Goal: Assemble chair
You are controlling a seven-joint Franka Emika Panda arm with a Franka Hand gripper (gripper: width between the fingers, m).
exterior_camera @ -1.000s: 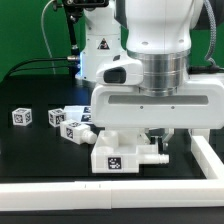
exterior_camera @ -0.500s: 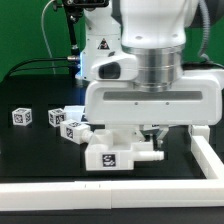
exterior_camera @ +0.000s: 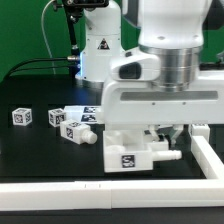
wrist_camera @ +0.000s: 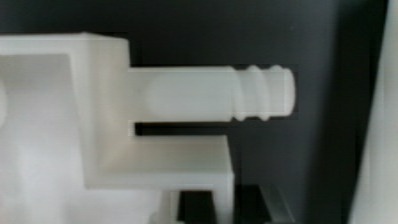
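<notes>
Robot arm (exterior_camera: 165, 45) hangs over a white chair part (exterior_camera: 125, 158) on the black tabletop (exterior_camera: 40, 150), near the rail (exterior_camera: 206, 152) at the exterior view's right. The jaws are almost shut, seemingly gripping a thin wall of the part.

Smooth matt white plastic chair (exterior_camera: 128, 152)

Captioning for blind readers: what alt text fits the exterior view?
A white robot arm's two-finger gripper hangs low over a white blocky plastic chair part bearing a black-and-white square tag, on a black table. At the exterior view's left lie a small white tagged cube and other tagged white pieces.
</notes>
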